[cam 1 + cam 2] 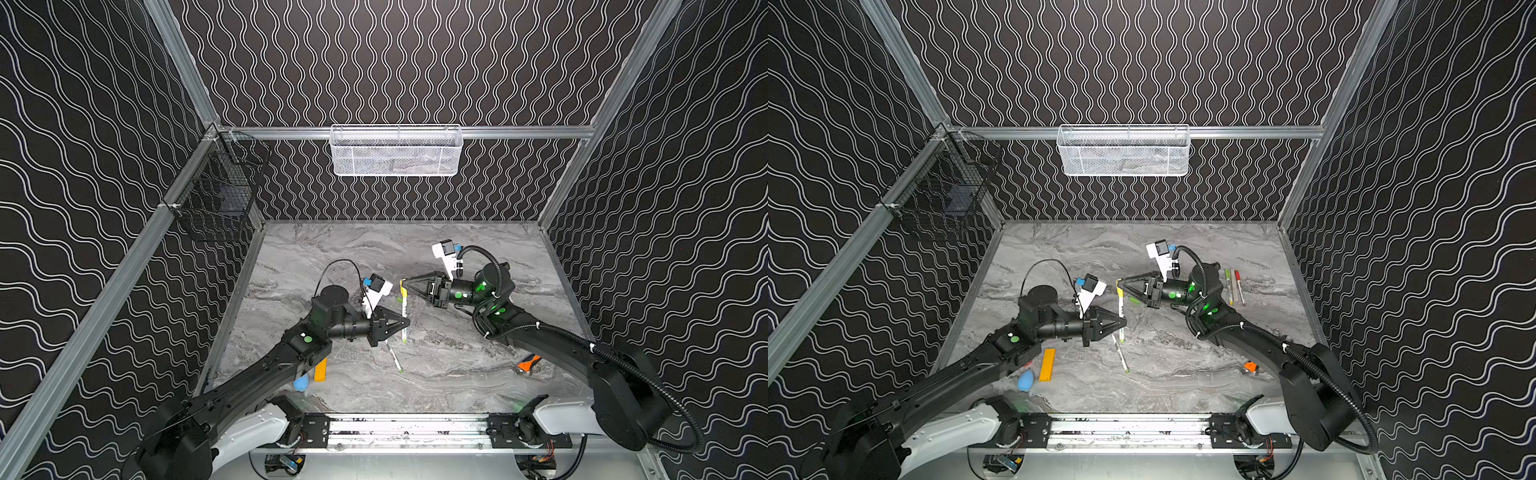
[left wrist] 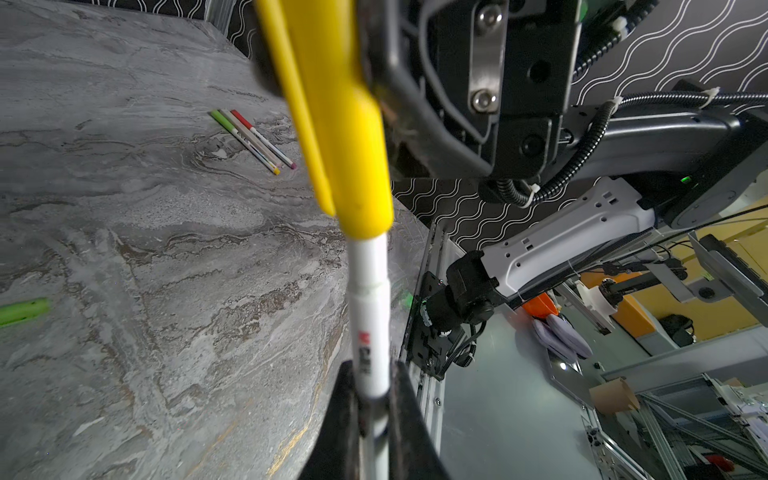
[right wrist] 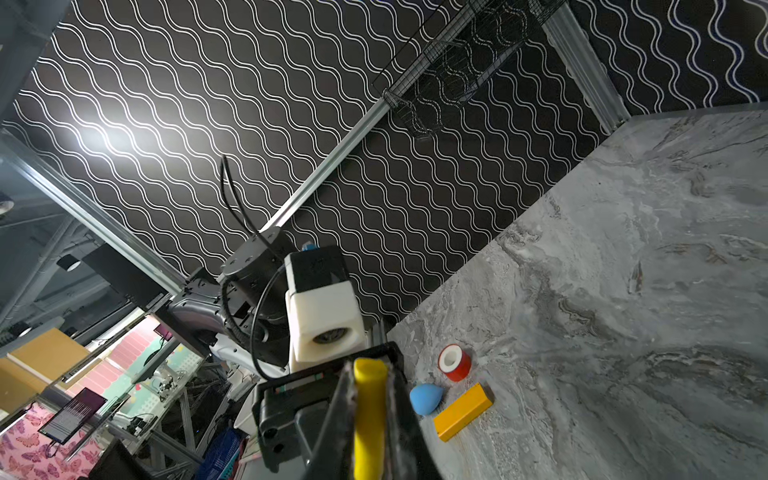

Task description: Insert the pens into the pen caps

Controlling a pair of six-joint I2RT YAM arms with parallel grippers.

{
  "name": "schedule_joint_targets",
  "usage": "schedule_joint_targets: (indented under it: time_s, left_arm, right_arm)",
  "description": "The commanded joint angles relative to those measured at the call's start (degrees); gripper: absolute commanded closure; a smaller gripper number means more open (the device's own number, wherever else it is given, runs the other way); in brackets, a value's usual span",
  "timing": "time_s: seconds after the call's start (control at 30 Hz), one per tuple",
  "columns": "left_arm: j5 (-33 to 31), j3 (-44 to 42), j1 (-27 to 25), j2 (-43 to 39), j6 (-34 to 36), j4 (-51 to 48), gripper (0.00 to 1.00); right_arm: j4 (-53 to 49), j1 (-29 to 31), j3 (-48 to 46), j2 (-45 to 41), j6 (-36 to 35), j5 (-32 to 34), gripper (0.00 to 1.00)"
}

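L pincer (image 2: 371, 372) clamps white pen (image 2: 369, 299), tip inside yellow cap (image 2: 345, 137). R pincer (image 3: 370, 368) clamps that cap, green cap (image 2: 23, 311) near it.

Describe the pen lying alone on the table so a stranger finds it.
On the marble table, look below the left gripper in both top views. A white pen lies there alone, green-tipped; three others lie abreast by the right arm, and a yellow-capped pen is gripped.

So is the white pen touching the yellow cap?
Touching. In the left wrist view the white pen runs straight into the open end of the yellow cap, with no gap between them.
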Motion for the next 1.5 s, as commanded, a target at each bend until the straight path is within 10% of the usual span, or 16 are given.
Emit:
schedule_joint_targets:
  time_s: [0.0, 0.9, 1.47]
  left_arm:
    - [-0.4, 1.8, 0.2, -0.6, 4.3, 6.8, 1.0]
    - [-4.3, 5.1, 0.8, -3.5, 7.7, 3.4, 1.0]
    - [-4.4, 4.6, 0.8, -3.6, 8.4, 1.7, 1.0]
  right_arm:
    - [-3.9, 0.5, -0.5, 0.2, 1.8, 0.9, 0.9]
    - [-16.1, 2.8, -0.7, -2.3, -1.2, -0.1, 0.86]
    - [-30.4, 2.8, 10.4, -3.3, -10.9, 2.8, 0.39]
